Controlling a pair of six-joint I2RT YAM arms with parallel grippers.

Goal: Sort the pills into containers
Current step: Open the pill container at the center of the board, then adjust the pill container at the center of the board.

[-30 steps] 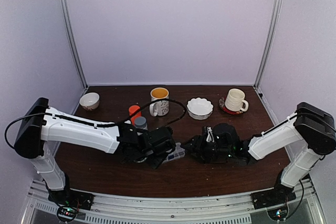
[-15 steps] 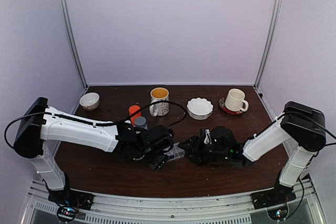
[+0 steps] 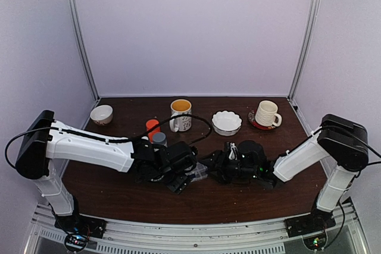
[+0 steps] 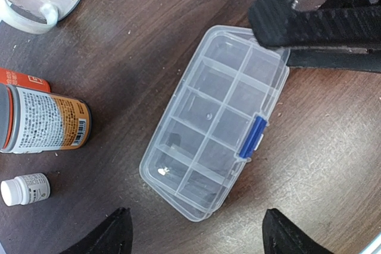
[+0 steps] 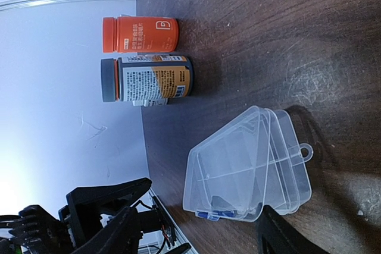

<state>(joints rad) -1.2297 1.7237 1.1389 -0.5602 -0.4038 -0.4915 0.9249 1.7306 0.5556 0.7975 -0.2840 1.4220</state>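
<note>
The clear organizer box (image 4: 214, 120) lies flat on the dark table, its lid down and its blue latch (image 4: 257, 137) on the long side. No pills show. My left gripper (image 4: 195, 221) is open and empty, just above the box's near end. My right gripper (image 5: 199, 218) is open and empty, its fingers either side of the box (image 5: 250, 171). In the top view both grippers, left (image 3: 178, 175) and right (image 3: 215, 168), flank the box (image 3: 200, 172).
An orange bottle (image 5: 140, 34) and a grey-capped bottle (image 5: 149, 80) lie beside the box, with a small white bottle (image 4: 24, 188) near them. At the back stand a yellow-lined mug (image 3: 180, 115), a scalloped white bowl (image 3: 227, 122), a mug on a saucer (image 3: 266, 114) and a small bowl (image 3: 101, 114).
My right gripper has moved left, closer to the box. My left gripper has barely shifted. The box lies where it was.
</note>
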